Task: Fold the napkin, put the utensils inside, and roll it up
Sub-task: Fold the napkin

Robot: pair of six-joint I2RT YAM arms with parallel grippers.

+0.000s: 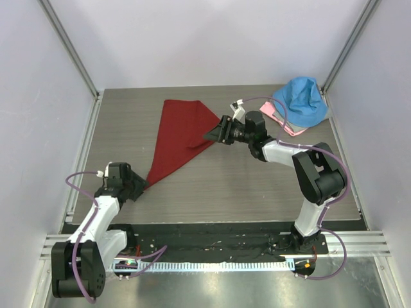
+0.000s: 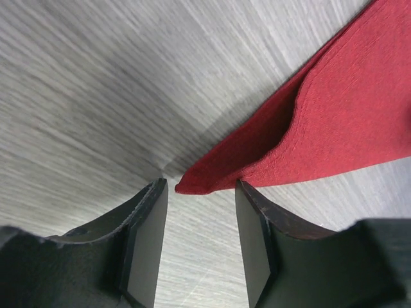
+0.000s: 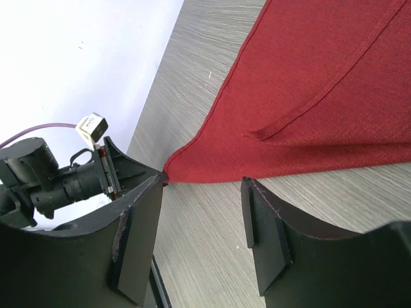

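The dark red napkin (image 1: 180, 135) lies flat on the table, folded into a long triangle with its narrow tip pointing to the near left. My left gripper (image 1: 140, 186) is open at that tip. In the left wrist view the tip of the napkin (image 2: 334, 122) lies just ahead of the gap of the left gripper (image 2: 200, 187), and nothing is held. My right gripper (image 1: 215, 133) is open at the napkin's right corner. In the right wrist view the napkin (image 3: 308, 83) lies ahead of the empty right gripper (image 3: 204, 185). The fork is out of view.
A bright blue cloth (image 1: 300, 101) lies on a pale pink cloth (image 1: 284, 122) at the far right corner of the table. White walls with metal rails enclose the table on three sides. The left arm (image 3: 58, 179) shows beyond the napkin in the right wrist view.
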